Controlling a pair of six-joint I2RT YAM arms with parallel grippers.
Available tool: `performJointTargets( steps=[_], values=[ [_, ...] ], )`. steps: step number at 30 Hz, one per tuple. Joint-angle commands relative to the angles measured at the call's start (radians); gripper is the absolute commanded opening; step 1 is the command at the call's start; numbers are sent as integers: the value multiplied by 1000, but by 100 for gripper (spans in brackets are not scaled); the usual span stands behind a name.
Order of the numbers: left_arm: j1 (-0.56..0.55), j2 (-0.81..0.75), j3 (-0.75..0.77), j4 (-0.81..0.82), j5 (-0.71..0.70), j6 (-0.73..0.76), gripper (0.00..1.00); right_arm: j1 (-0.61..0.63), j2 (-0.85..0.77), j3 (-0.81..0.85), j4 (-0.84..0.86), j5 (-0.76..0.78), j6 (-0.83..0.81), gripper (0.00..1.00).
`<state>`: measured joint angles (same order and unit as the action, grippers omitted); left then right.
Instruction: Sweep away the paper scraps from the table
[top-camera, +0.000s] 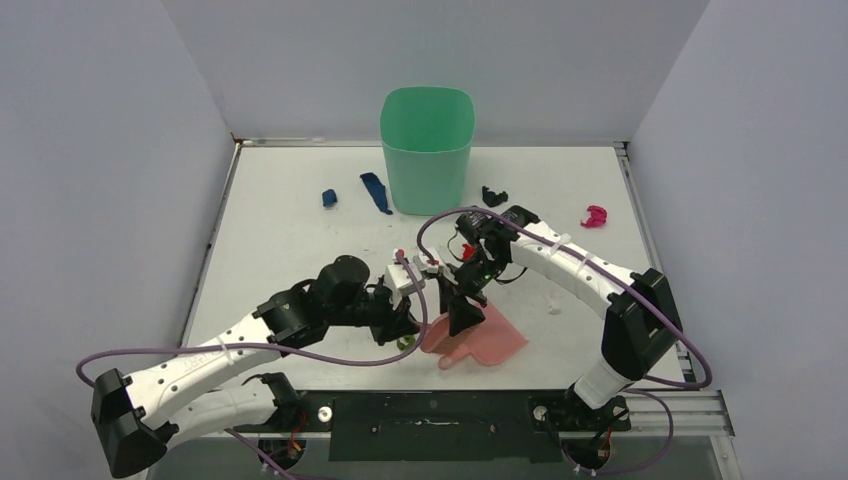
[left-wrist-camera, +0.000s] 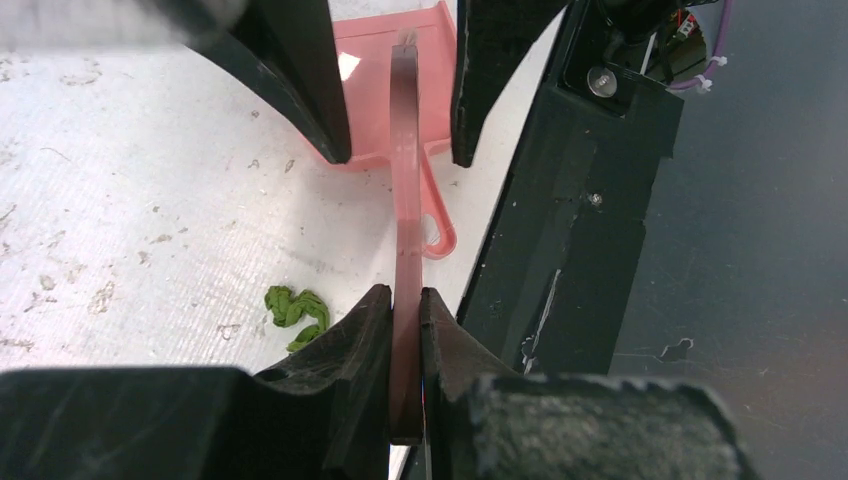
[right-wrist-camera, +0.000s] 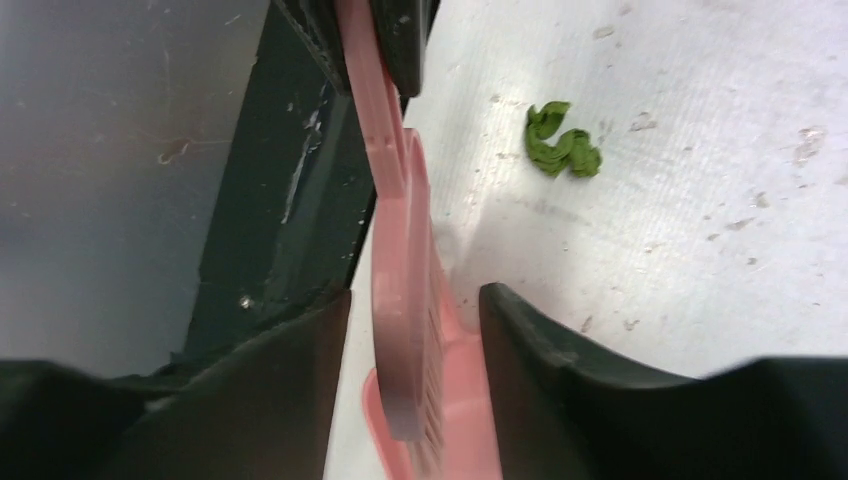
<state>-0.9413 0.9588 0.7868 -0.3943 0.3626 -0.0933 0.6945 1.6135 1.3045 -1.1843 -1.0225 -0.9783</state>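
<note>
My left gripper (left-wrist-camera: 405, 300) is shut on the handle of the pink hand brush (left-wrist-camera: 404, 180) and holds it on edge near the table's front edge. My right gripper (right-wrist-camera: 415, 300) is open, its fingers (right-wrist-camera: 540, 345) on either side of the brush head (right-wrist-camera: 400, 250) without touching it. The pink dustpan (top-camera: 488, 342) lies flat under them. A green paper scrap (left-wrist-camera: 297, 306) lies just left of the brush; it also shows in the top view (top-camera: 405, 342) and the right wrist view (right-wrist-camera: 563, 150). Two dark blue scraps (top-camera: 329, 198) (top-camera: 376, 192), a black one (top-camera: 493, 196), a magenta one (top-camera: 594, 215) and a white one (top-camera: 553, 307) lie on the white table (top-camera: 290, 250).
A tall green bin (top-camera: 427, 148) stands at the back middle. The black metal rail (left-wrist-camera: 560, 230) of the table's front edge runs right beside the brush and dustpan handle (left-wrist-camera: 437, 235). Grey walls enclose the left, back and right sides.
</note>
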Motion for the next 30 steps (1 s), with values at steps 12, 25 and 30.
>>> performJointTargets(
  steps=[12,25,30],
  values=[
    [20,-214,-47,-50,-539,-58,0,-132,-330,-181,501,418,549,75],
    [184,-492,-175,30,-895,-151,0,-287,-94,71,47,463,337,72],
    [197,-506,-171,3,-982,-166,0,-259,59,261,-149,508,263,70]
  ],
)
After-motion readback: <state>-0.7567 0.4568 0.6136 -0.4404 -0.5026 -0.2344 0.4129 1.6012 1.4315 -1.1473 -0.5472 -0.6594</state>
